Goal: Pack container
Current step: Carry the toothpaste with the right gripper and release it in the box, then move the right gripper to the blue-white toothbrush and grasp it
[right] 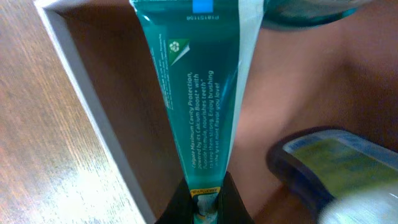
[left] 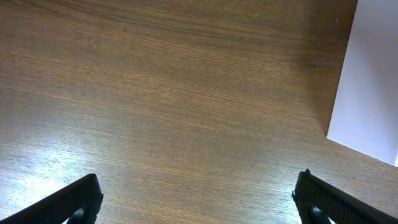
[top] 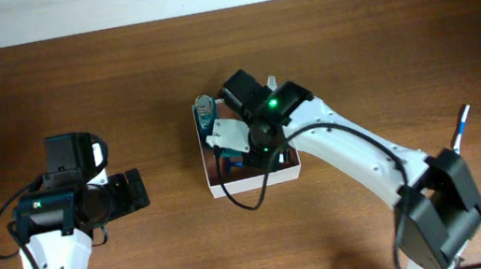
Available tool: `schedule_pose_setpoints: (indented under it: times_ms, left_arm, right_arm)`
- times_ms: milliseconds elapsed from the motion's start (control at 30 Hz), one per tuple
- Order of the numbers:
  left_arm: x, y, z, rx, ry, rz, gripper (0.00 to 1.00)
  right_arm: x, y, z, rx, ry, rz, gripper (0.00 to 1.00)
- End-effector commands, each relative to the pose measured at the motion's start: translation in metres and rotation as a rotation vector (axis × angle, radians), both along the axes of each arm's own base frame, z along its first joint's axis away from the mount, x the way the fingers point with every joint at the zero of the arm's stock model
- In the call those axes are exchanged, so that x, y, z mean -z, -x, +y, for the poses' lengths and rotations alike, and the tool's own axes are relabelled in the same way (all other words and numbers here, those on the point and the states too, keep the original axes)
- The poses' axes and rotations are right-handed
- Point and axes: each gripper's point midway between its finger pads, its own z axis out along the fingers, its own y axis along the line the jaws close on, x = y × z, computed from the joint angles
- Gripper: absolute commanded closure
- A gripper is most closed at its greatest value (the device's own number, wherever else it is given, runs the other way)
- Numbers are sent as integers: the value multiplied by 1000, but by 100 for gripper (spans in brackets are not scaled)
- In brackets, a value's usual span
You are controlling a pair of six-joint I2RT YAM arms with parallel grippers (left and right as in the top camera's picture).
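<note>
The container [top: 257, 182] is a square shallow box with thin white walls and a reddish-brown inside, at the table's middle. My right gripper [right: 205, 196] is shut on the crimped end of a green toothpaste tube [right: 199, 87] and holds it over the container's inside, next to its white front wall. From overhead the right gripper [top: 244, 143] sits right over the box and hides most of it. My left gripper [left: 199, 202] is open and empty over bare wood, left of the container's white wall [left: 370, 81].
Inside the container lie a bottle with a dark blue end [right: 336, 168] at the right and a small bottle [top: 205, 111] at the back left corner. A pen-like stick [top: 460, 122] lies at the far right of the wooden table.
</note>
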Motion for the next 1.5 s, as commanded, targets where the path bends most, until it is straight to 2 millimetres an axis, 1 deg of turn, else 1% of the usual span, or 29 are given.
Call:
schedule_pose_setpoints:
  times_ms: [0, 33, 133, 200, 267, 300, 367, 467, 500, 533, 600, 633, 700, 767, 800, 833, 867, 900, 933, 1000, 1067, 1167, 1200, 1233, 1267, 1300, 1333, 1367, 1467]
  left_arm:
    - [2, 1, 3, -16, -7, 7, 1]
    - [2, 1, 3, -16, -7, 7, 1]
    - [2, 1, 3, -16, -7, 8, 1]
    - [2, 1, 3, -16, -7, 7, 1]
    - [2, 1, 3, -16, -7, 8, 1]
    - [2, 1, 3, -16, -7, 8, 0]
    - [2, 1, 3, -16, -7, 8, 1]
    - [2, 1, 3, -16, -7, 8, 1]
    - [2, 1, 3, -16, -7, 8, 1]
    - [2, 1, 3, -16, -7, 8, 0]
    - [2, 1, 3, -16, -7, 8, 1]
    - [2, 1, 3, -16, -7, 8, 0]
    - [2, 1, 3, -16, -7, 8, 1]
    - [2, 1, 3, -16, -7, 8, 1]
    - [2, 1, 3, -16, -7, 8, 1]
    - [2, 1, 3, -16, -7, 8, 1]
    - [2, 1, 3, -16, -7, 8, 1]
    - [2, 1, 3, -16, -7, 8, 1]
    - [2, 1, 3, -16, -7, 8, 1]
    - [2, 1, 3, -16, -7, 8, 1]
    - [2, 1, 3, -16, -8, 7, 1]
    - [2, 1, 3, -16, -7, 7, 1]
    - [2, 1, 3, -16, -8, 7, 1]
    - [2, 1, 3, -16, -7, 7, 1]
    - [2, 1, 3, -16, -7, 7, 1]
    - [2, 1, 3, -16, -7, 7, 1]
    - [2, 1, 3, -16, -7, 7, 1]
    - [2, 1, 3, -16, -7, 7, 0]
    - [2, 1, 3, -16, -7, 8, 1]
  right_arm:
    - [15, 3, 1, -15, 11, 40, 96]
    - [17, 3, 1, -15, 15, 45, 95]
    - [20, 3, 1, -15, 19, 50, 83]
    - [19, 3, 1, -14, 20, 50, 70]
    - [20, 5, 0, -14, 24, 56, 61]
    - [20, 5, 0, -14, 24, 56, 57]
    - [18, 5, -1, -13, 27, 53, 57]
    - [4, -2, -5, 45, 30, 2, 57]
    - [-6, -7, -8, 70, 30, -34, 57]
    - [-24, -13, -11, 103, 25, -93, 57]
    - [-49, -25, -19, 158, 16, -189, 58]
    - [-74, -36, -29, 230, 0, -281, 57]
    - [-113, -50, -49, 366, -48, -401, 57]
    - [-149, -59, -79, 537, -134, -472, 57]
    - [-163, -63, -99, 640, -174, -491, 54]
    - [-176, -68, -125, 775, -217, -506, 49]
    - [-182, -70, -144, 871, -243, -510, 42]
    - [-189, -71, -175, 1020, -273, -512, 34]
    - [-192, -71, -204, 1143, -293, -504, 29]
    - [-188, -67, -251, 1310, -322, -454, 26]
    - [-175, -60, -292, 1422, -325, -390, 26]
    - [-144, -49, -354, 1604, -284, -293, 25]
    - [-134, -46, -368, 1645, -263, -269, 25]
    - [-118, -41, -384, 1697, -235, -230, 25]
    - [-108, -38, -394, 1727, -216, -202, 25]
    - [-89, -33, -407, 1772, -186, -148, 25]
    - [-77, -30, -414, 1795, -169, -117, 25]
    - [-61, -26, -422, 1822, -147, -73, 25]
    - [-26, -20, -434, 1864, -103, 26, 25]
